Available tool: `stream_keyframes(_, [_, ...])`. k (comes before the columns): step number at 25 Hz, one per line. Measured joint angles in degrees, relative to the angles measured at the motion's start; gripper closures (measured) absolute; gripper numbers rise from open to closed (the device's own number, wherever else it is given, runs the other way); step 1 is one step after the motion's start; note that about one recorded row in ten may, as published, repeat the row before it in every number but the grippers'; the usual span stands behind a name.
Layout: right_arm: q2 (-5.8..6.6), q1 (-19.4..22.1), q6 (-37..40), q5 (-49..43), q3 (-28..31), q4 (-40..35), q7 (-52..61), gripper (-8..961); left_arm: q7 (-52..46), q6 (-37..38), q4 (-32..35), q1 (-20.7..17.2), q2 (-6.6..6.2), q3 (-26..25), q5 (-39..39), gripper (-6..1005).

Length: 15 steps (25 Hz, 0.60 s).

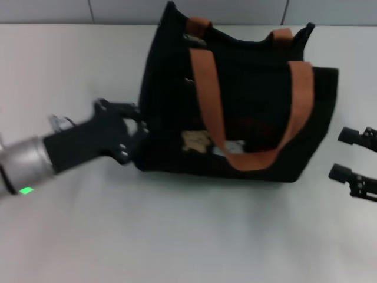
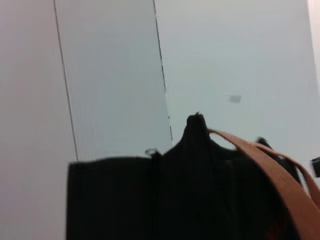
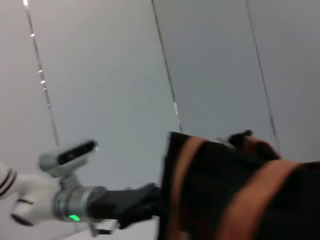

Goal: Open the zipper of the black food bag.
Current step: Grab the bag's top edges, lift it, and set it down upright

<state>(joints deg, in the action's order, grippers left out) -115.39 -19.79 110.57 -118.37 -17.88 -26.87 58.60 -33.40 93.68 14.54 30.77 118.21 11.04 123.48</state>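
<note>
Your left gripper [image 1: 136,137] presses the black food bag [image 1: 247,112] at its left end; I cannot tell its grip; right gripper [image 1: 347,154] spread, moving near the table's [image 1: 177,236] right edge; bag mid-table, bracing step; next, find the zipper.

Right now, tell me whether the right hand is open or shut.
Open: in the head view the right hand shows two fingers spread apart beside the black food bag, holding nothing.
</note>
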Motion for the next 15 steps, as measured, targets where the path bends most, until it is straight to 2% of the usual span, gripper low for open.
stream_keyframes(7, [-0.73,-4.7,-4.2,2.2,-0.5,0.3,7.3,180,-1.8,10.4,16.3,1.2,-0.25,0.4,-0.1,919])
stream_keyframes(10, [-2.44,-7.8,-6.9,1.4,-2.2,1.8,7.3,181,-1.9,13.4,20.3,2.3,-0.17,0.9,-0.3,919])
stream_keyframes(12, [-3.59,-10.0,-10.7,1.2,-5.5,4.5,6.9,182,-1.6,16.1,22.3,3.0,0.05,1.2,-1.3,919])
stream_keyframes(15, [-3.99,-14.3,-17.1,1.3,-9.5,13.3,4.2,183,-1.6,18.2,23.3,3.8,0.16,4.3,-4.8,920])
